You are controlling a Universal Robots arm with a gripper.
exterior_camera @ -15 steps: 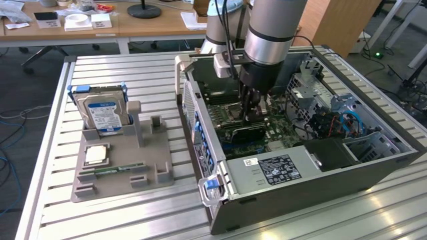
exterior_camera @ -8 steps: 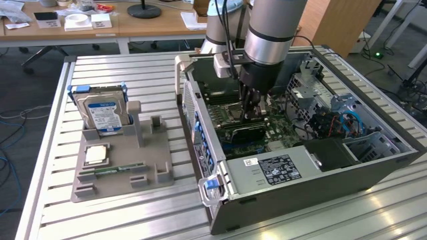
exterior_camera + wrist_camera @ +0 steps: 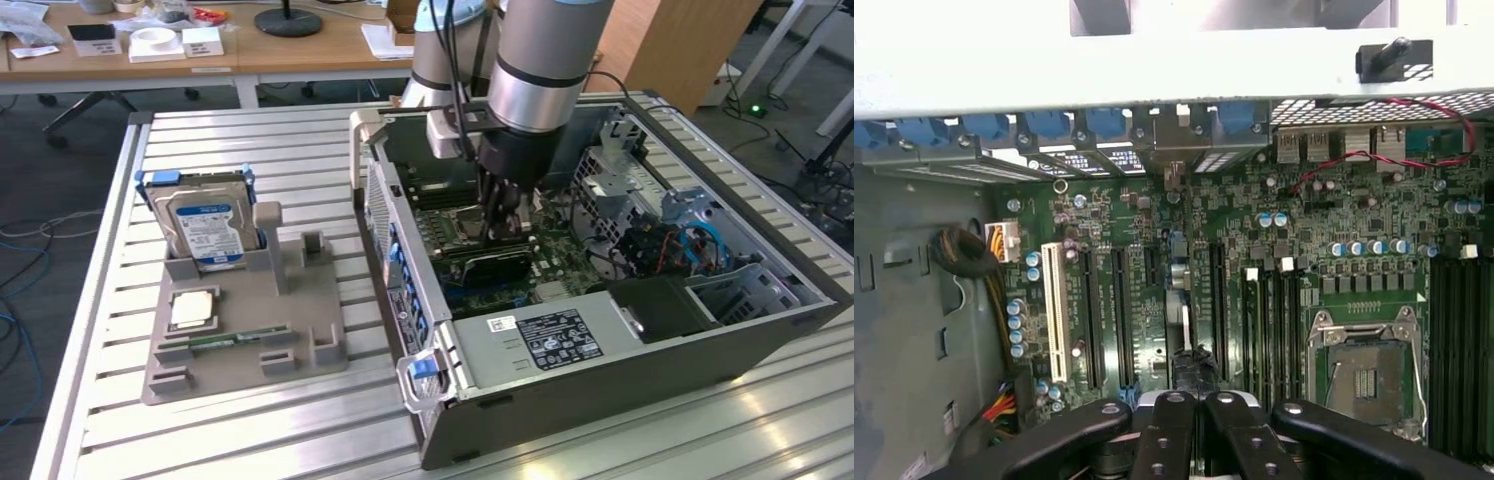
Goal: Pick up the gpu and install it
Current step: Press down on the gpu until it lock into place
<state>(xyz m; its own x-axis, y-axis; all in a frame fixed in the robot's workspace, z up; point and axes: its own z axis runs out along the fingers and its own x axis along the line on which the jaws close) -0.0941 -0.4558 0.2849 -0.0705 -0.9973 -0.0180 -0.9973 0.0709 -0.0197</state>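
Between closed fingers, gpu edge-on, over motherboard

No readable text on labels.

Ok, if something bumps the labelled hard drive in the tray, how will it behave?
Probably rigid and heavy for its size: the hard drive is a boxy metal casing. Standing on edge, it could tip, though the gray tray has posts that likely brace it.
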